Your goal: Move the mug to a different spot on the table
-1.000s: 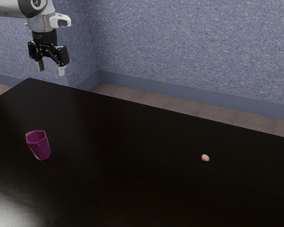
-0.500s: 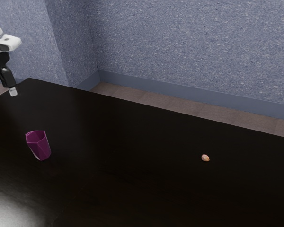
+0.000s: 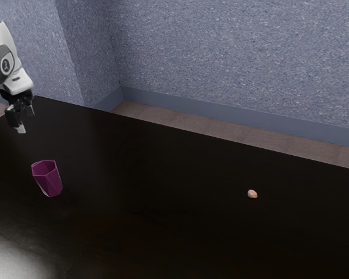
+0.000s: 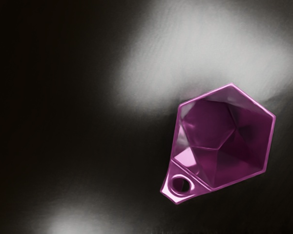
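Hovering gripper [image 3: 15,120], its spread impossible to tell. Upright mug [image 3: 47,178] stands below at five o'clock, well apart.

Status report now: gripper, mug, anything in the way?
Gripper up above mug, apart, holding nothing. Mug upright, untouched. Small tan lump far toward exterior view's right, not in the way.

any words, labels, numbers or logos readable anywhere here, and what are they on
None can be read.
mug: plain purple, no print.
arm: a round dark mark on a joint, no letters legible.
table, wall, small tan object: no text.
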{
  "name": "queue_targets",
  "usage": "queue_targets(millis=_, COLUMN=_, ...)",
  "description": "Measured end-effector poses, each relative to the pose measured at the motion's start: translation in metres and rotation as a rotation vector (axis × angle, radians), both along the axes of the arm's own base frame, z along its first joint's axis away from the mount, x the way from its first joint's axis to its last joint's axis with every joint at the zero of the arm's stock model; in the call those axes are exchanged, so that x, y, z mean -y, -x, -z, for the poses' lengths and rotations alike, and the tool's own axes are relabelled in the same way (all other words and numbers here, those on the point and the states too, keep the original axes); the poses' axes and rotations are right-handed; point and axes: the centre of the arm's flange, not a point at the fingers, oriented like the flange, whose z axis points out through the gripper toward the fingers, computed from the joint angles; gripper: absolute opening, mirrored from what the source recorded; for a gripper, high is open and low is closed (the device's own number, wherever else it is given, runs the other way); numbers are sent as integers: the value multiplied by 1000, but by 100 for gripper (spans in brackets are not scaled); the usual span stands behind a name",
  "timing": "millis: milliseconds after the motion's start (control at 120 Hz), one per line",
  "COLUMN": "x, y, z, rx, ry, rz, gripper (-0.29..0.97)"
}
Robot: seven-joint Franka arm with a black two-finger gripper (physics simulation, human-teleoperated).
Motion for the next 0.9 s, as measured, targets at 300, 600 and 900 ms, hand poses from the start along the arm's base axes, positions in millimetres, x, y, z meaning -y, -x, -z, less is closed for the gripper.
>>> queue_targets(millis=300, x=-24, y=27, z=59, rx=45, ry=18, rz=222, gripper=67)
queue_targets(millis=600, x=-29, y=40, z=100, rx=101, ry=45, rz=397, gripper=67)
queue_targets(millis=900, x=-37, y=25, z=142, rx=33, ry=14, rz=551, gripper=67)
